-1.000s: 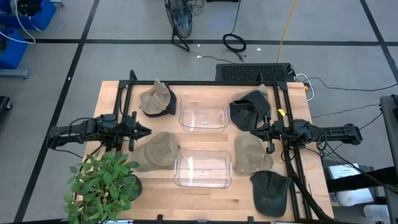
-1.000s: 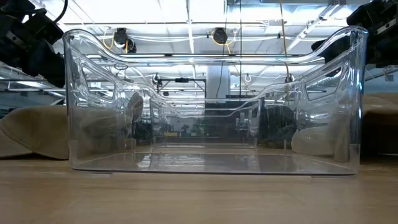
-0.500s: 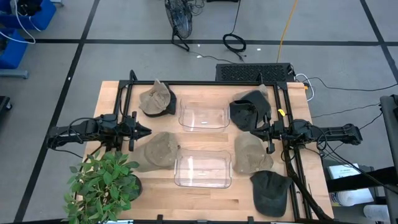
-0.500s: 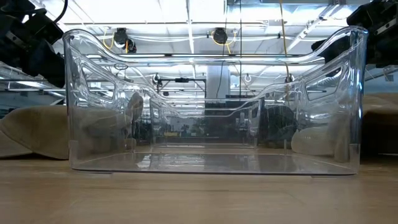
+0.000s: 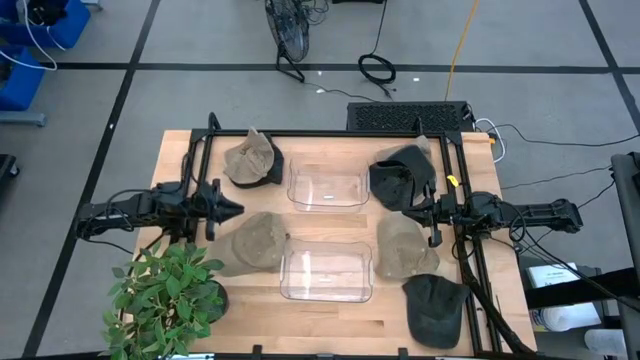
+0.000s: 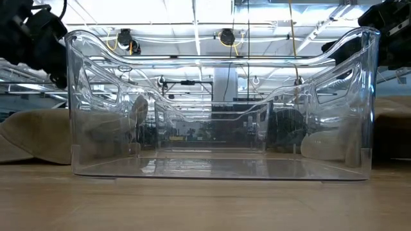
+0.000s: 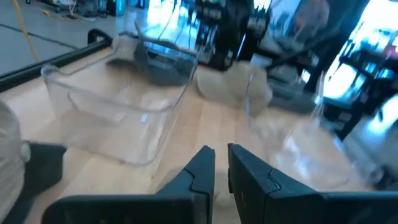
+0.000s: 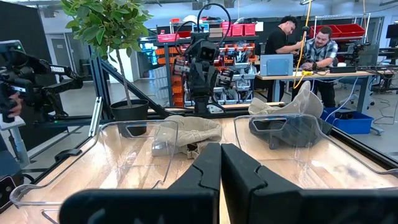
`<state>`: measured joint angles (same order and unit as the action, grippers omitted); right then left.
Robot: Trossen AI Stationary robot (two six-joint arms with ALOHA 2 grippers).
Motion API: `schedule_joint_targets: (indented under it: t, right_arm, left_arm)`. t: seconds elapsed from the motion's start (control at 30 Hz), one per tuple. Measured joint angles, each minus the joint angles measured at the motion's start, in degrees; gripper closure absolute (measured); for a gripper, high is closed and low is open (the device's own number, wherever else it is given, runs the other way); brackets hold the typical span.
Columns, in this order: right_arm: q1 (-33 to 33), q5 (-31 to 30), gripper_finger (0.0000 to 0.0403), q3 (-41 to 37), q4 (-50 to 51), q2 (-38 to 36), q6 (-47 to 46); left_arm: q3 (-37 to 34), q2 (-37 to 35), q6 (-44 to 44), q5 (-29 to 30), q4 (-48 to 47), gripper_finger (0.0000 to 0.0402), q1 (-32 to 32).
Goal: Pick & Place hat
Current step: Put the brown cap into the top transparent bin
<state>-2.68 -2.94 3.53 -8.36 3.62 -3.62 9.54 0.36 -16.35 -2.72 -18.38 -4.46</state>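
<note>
Here, seen from above, I am two dark arms at a wooden table [image 5: 330, 310]. My left gripper [image 5: 232, 210] hovers at the table's left side, its fingers pressed nearly together and gripping nothing. My right gripper [image 5: 412, 211] waits at the right side, fingers likewise closed and empty.

Five hats lie around two clear bins. The far bin [image 5: 327, 188] and the near bin [image 5: 326, 272] both sit along the table's middle, with nothing in them. The hat closest to my left gripper is a tan hat [image 5: 258, 241], resting just left of the near bin and touching its wall. A second tan hat [image 5: 252, 160] lies left of the far bin. On the right side are a black hat [image 5: 400, 175], a pale tan hat [image 5: 404, 247] and a dark green hat [image 5: 434, 305]. A potted plant [image 5: 165, 290] stands at the near left corner.

The nearest tan hat looks like soft cloth, so I judge it light, floppy and likely to sag when lifted. Its crown is slumped. A pinch on a fold of the crown or on the stiffer brim should hold best. Its long axis seems to run slantwise, from the bin wall toward the plant, though I cannot tell for certain which end is the brim.
</note>
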Motion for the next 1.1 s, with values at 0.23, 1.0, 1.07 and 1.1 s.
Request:
schedule_joint_targets:
  t: [0.23,1.0,1.07,1.1]
  right_arm:
    - [0.0,0.0,0.0403,0.0,0.0,0.0,0.0]
    - [0.0,0.0,0.0403,0.0,0.0,0.0,0.0]
    - [0.0,0.0,0.0403,0.0,0.0,0.0,0.0]
    - [0.0,0.0,0.0403,0.0,0.0,0.0,0.0]
  left_arm:
    - [0.0,0.1,-0.8,-1.1,6.2,0.0351,0.0]
    - [23.6,35.3,-7.0,16.0,-2.9,0.0399,0.0]
    - [27.7,39.3,-4.0,17.5,-5.2,0.0399,0.0]
    - [29.5,41.2,-2.9,18.4,-5.7,0.0399,0.0]
